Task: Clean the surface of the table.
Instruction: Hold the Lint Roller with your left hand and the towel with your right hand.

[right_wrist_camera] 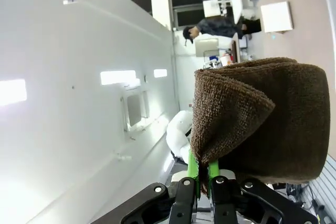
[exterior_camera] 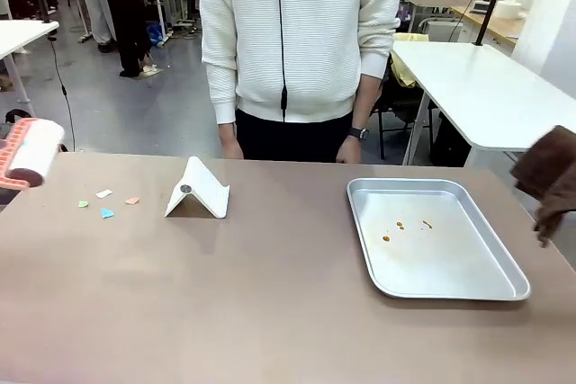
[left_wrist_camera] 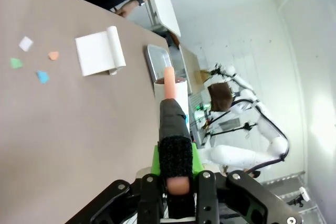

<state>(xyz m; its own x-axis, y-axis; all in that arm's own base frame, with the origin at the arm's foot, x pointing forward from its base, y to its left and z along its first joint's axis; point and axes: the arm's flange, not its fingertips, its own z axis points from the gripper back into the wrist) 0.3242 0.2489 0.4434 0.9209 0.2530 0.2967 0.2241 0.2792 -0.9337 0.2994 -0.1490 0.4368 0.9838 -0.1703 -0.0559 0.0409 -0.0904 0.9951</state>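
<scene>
The table (exterior_camera: 270,312) spans the whole near ground of the front view, and its greyish-brown top is found bare save for a few items. Four small coloured paper scraps (exterior_camera: 107,213) are noted lying loose at the far left. A white folded stand (exterior_camera: 198,193) is set just right of them, and a metal tray (exterior_camera: 450,263), marked with brown specks (exterior_camera: 400,225), is placed at the right. A person (exterior_camera: 301,33) is stationed at the far edge, arms at the sides. The step in hand is judged to be the lifting of the scraps with the roller (exterior_camera: 31,152), which is held above the left edge of the table and not in contact with it. For this to be done well, the roll should be lowered until it is seated flat along its full width, then drawn across the scraps with light, even pressure. The stroke is best kept short of the stand, which looks light and could be pushed or tipped. As the scraps lie apart from one another, more than one pass may be required. The left gripper (left_wrist_camera: 176,158) is found closed on the roller's handle, green pads pressed against both sides of the black grip sleeve. The right gripper (right_wrist_camera: 203,170) is found clamped tight on a fold of a brown cloth (right_wrist_camera: 262,119), a slight gap being visible between the pads. The cloth is hung clear of the table at the right edge, beyond the tray.
</scene>
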